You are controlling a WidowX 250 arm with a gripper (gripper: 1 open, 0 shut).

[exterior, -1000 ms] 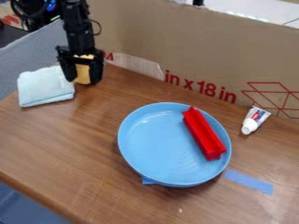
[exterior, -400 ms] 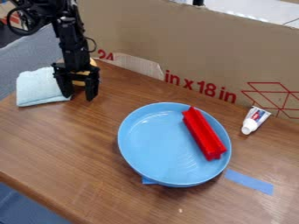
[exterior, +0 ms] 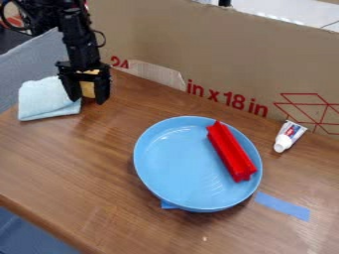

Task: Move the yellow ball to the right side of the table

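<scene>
Brown wood-grain tabletop (exterior: 79, 159) fills the view, with a cardboard box wall (exterior: 212, 60) printed in red standing along its far edge. Near the middle sits a blue plate (exterior: 185, 164), and in it, toward its right side, lies a red block (exterior: 232, 149), long and narrow, running from the far rim toward the near one. At the plate's near edge a strip of blue tape (exterior: 281, 207) is stuck to the wood. To the right of the plate, close to the box wall, lies a small white tube (exterior: 286, 136). At the far left a pale blue folded cloth (exterior: 44, 99) rests on the tabletop.

Compared with a second ago the black arm has shifted slightly left and back toward the cloth, and its upper links now lean in from the top left corner. The plate, block, tube and cloth lie as they did.

The gripper (exterior: 83, 89) points down at the tabletop just right of the cloth, jaws spread wide and released. A patch of yellow-orange shows between them: the ball (exterior: 86, 87), low on the tabletop at the far left. Whether the jaws touch it cannot be told.
</scene>
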